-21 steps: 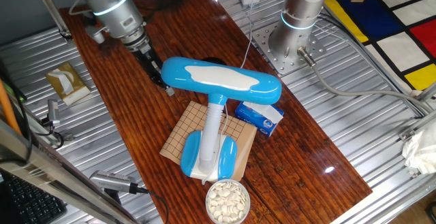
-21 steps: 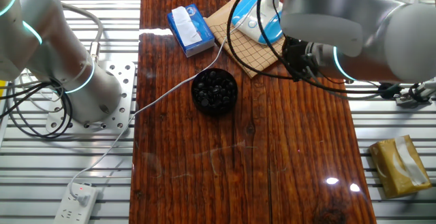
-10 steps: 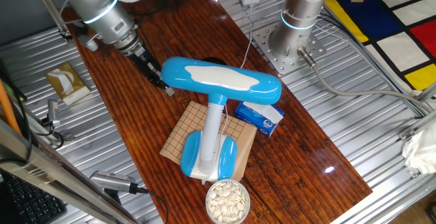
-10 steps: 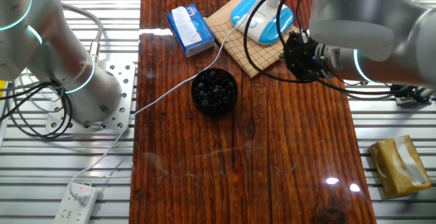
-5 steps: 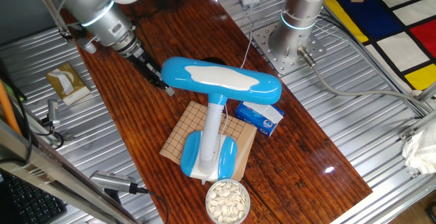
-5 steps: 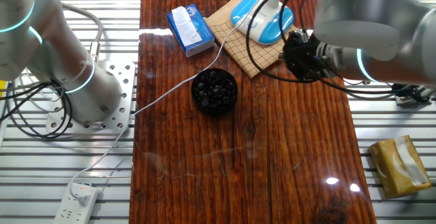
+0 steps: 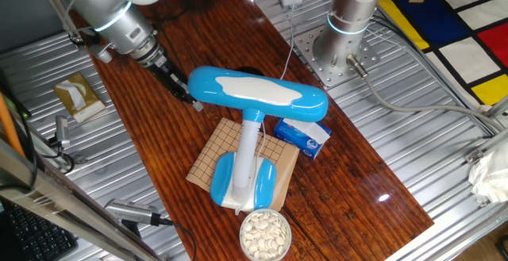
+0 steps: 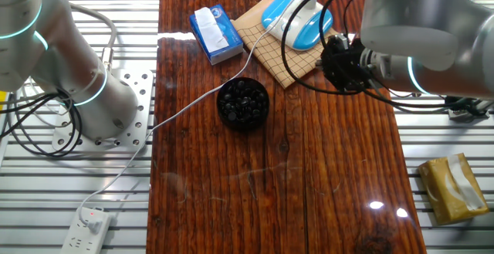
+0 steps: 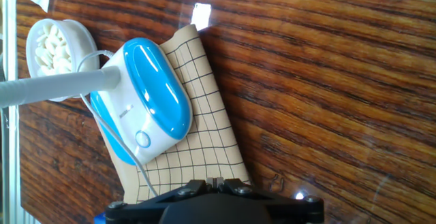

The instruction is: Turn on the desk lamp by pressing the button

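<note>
**A:** Where is the gripper [image 7: 189,98], and can you read its state?

**B:** In one fixed view it reaches down from the upper left, and its dark tip sits at the left end of the desk lamp's [image 7: 255,92] blue head, partly tucked behind it. Whether the fingers are parted or together, I cannot tell: that view hides the tips, in the other fixed view I cannot make the fingers out against the black cables, and the hand view shows only the dark body along its bottom edge.

**A:** And the lamp itself?

**B:** It stands near the middle of the wooden tabletop [image 7: 230,23]. Its rounded blue-and-white base rests on a tan gridded board [image 7: 222,146], and the white stem rises to the long oval head with the white panel. In the hand view the base [image 9: 146,101] lies on the board, with a small round button [image 9: 142,139] on its white part, up and to the left of the gripper's body.

**A:** What lies around it?

**B:** A white bowl of pale pieces [image 7: 265,233] sits just beside the base at the near edge. A small blue-and-white box [image 7: 302,136] is next to the board on the right. A black bowl of dark pieces [image 8: 243,103] stands apart from the board in the other fixed view, and a white cord [image 8: 193,103] runs off to a power strip [image 8: 89,229].
</note>
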Robot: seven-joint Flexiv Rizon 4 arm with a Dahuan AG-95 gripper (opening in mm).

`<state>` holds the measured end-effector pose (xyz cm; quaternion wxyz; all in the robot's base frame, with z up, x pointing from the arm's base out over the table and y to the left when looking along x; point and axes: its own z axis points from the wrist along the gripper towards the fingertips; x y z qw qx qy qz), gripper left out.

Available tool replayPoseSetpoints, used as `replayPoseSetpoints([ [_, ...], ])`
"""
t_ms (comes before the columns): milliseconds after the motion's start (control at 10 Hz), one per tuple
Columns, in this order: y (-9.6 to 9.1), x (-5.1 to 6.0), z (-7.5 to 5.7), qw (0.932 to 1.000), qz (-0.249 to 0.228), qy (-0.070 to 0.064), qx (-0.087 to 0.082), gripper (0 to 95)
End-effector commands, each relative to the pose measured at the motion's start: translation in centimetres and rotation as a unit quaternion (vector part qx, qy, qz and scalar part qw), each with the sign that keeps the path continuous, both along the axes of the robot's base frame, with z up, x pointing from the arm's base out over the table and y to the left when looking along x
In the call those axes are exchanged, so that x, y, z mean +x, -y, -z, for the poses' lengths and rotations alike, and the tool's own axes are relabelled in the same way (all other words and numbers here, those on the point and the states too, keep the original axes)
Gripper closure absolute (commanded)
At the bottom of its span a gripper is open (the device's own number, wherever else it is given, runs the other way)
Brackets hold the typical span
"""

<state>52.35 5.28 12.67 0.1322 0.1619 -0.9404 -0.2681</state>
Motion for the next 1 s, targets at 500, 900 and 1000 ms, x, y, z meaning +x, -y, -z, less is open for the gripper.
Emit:
replayPoseSetpoints([
  [500, -2.9, -0.9, 0.3, 0.9999, 0.009, -0.004, -0.006, 95.0],
  [900, -5.0, -1.8, 1.7, 0.9999, 0.011, 0.003, -0.004, 95.0],
  [1000, -5.5, -2.0, 2.1, 0.9999, 0.013, 0.005, -0.004, 95.0],
])
